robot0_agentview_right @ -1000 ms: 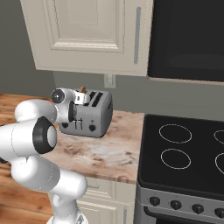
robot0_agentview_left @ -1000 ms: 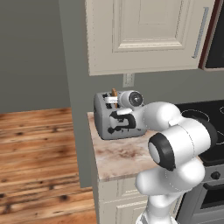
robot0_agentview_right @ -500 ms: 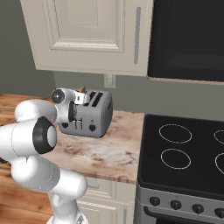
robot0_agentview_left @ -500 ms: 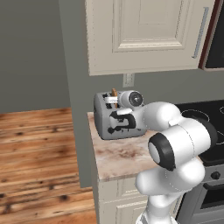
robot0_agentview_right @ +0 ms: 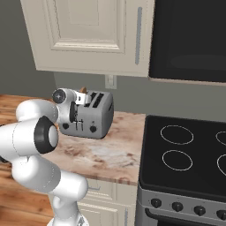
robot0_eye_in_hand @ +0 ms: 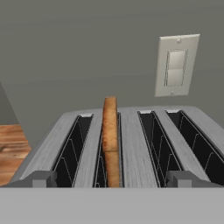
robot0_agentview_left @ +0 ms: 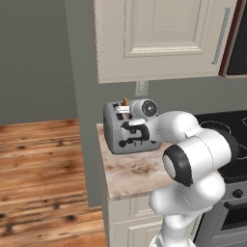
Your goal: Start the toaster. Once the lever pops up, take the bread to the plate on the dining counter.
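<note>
Change: the arm has shifted slightly since the earlier frames; the toaster sits as it did.
Toaster (robot0_agentview_left: 131, 130): stands on the marble counter (robot0_agentview_left: 140, 173) against the grey wall, beside the stove (robot0_agentview_right: 185, 154).
Bread (robot0_eye_in_hand: 110, 131): upright in the second slot from the left as the hand view shows it, its top edge proud of the slot.
Gripper (robot0_eye_in_hand: 112, 181): jaws spread wide and empty, one fingertip (robot0_eye_in_hand: 41, 178) to each side of the bread, poised in front of the toaster's front face, by the levers.
Plate: not to be seen from here, nor the dining counter.
Stage: judging by the raised slice, the toasting looks done and the pick is next.
Risk: the slice is thin and only its top shows; a close set too high could pinch the crust alone and let it slip back, while a descent off line could drive a fingertip onto the toaster's top between the slots.
</note>
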Controlling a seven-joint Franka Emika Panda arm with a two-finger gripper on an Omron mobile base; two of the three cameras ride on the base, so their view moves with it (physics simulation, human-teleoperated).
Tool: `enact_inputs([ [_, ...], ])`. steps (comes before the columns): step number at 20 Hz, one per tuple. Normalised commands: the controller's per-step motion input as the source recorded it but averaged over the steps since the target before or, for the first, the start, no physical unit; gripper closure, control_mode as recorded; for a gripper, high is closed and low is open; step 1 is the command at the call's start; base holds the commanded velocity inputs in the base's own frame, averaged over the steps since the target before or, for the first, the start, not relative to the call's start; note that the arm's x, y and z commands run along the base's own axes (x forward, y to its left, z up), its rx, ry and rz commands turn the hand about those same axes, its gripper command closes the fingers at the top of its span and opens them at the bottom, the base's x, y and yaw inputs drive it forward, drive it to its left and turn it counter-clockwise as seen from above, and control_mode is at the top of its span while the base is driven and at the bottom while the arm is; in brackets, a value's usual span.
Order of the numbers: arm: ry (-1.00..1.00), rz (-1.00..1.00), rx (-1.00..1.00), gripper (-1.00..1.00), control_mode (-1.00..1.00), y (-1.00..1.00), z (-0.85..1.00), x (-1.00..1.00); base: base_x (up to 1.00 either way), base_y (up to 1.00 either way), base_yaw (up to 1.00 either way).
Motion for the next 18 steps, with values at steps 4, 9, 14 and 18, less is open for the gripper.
enact_inputs([
  [4,0.0,0.0,0.0,-1.0,-1.0,0.0,0.0,0.09,0.0,0.0,0.0],
  [9,0.0,0.0,0.0,-1.0,-1.0,0.01,0.0,0.19,0.0,0.0,0.0],
  [14,0.0,0.0,0.0,-1.0,-1.0,0.0,0.0,0.2,0.0,0.0,0.0],
  [18,0.0,0.0,0.0,-1.0,-1.0,0.0,0.0,0.16,0.0,0.0,0.0],
])
